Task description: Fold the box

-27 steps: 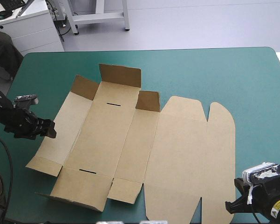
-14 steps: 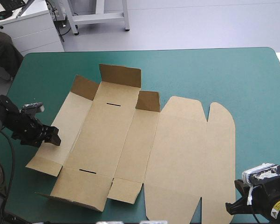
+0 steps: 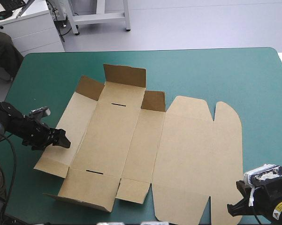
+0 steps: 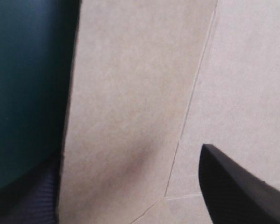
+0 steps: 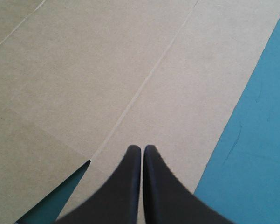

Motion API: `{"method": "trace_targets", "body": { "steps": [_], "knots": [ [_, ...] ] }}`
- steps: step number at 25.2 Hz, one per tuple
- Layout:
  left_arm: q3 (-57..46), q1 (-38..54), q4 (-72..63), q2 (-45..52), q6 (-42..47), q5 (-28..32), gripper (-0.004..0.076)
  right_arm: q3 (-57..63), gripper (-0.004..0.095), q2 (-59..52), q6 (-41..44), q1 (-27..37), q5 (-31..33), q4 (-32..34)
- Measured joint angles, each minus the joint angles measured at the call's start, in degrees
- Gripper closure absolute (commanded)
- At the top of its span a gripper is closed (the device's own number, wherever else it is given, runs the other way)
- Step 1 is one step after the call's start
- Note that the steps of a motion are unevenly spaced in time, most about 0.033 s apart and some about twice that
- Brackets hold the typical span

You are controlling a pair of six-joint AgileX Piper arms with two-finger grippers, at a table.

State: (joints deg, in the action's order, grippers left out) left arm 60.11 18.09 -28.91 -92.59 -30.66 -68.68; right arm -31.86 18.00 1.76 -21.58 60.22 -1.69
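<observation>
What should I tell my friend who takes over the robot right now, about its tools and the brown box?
The left arm's black two-finger tool is open, straddling the left edge of the cut brown cardboard box sheet.
The right arm's black two-finger tool is shut and empty, over the sheet's near right part.
The sheet lies spread out on the teal-green table cover; only the far flaps tilt up.
Done: no wall raised or tucked yet.
Left: raise the walls and tuck them in.
</observation>
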Motion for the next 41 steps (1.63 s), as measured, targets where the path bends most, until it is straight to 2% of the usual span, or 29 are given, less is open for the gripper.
{"method": "trace_targets", "body": {
  "steps": [12,19,23,26,27,35,41],
  "knots": [
    [-2.1,-9.8,-3.0,0.6,0.4,0.0,0.0283,0.0,0.0909,0.0,-1.2,0.0,0.0,0.0],
    [-2.2,-13.3,-11.4,0.6,0.7,0.0,0.0299,0.0,0.0909,0.0,-1.2,0.0,0.0,0.0],
    [-2.2,-13.3,-11.1,0.6,1.2,0.1,0.0484,0.0,0.0909,0.0,-1.2,0.0,0.0,0.0],
    [-2.2,-13.3,-9.9,0.6,2.1,0.1,0.0696,0.0,0.0909,0.0,-1.2,0.0,0.0,0.0],
    [-2.2,-13.3,-9.6,0.6,2.3,0.2,0.0733,0.0,0.0909,0.0,-1.2,0.0,0.0,0.0],
    [-2.1,-13.5,-7.3,4.7,4.7,-0.1,0.0734,0.0,0.0909,0.0,-1.2,0.0,0.1,0.0],
    [2.2,-19.8,8.5,5.0,9.8,-0.2,0.0734,0.1,0.0909,0.0,-1.2,0.0,1.5,-0.1]
  ]
}}
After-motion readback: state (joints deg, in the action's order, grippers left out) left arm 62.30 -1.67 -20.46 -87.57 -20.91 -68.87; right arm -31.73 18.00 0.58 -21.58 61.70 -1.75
